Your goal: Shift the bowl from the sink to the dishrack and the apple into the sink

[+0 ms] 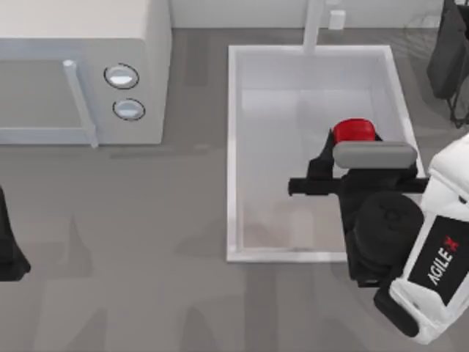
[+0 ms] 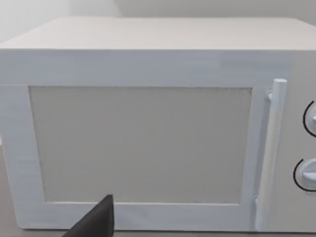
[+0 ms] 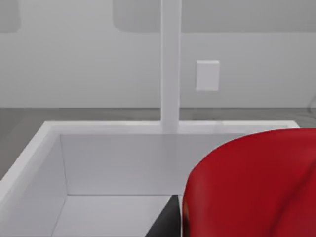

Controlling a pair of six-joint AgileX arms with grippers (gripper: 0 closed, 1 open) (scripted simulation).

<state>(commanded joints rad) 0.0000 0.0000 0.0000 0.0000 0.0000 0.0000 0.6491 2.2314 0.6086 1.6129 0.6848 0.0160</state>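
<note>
Red apple (image 1: 354,130) just ahead of the right gripper (image 1: 344,150), over the right half of the white sink (image 1: 233,147), poking out past the grey wrist block. Looms large and glossy in the right wrist view (image 3: 252,182), close against the camera, with a dark finger (image 3: 165,222) beside it. Seems pinched between the fingers, though the contact itself stays hidden under the arm, so cannot tell for sure whether the claw is pressed on it. Beyond the claw, the sink's far wall and the white faucet post (image 3: 170,64) rising from the rim. Farther off to the claw's right, at the table's far right corner, faint grey wires of the dishrack (image 1: 425,33) next to a dark black object (image 1: 448,55). Well away to the claw's left, the white microwave (image 1: 80,70) with two round knobs. Left gripper (image 1: 9,253) parked at the table's left edge, facing the microwave door (image 2: 140,143); fingers mostly hidden.
</note>
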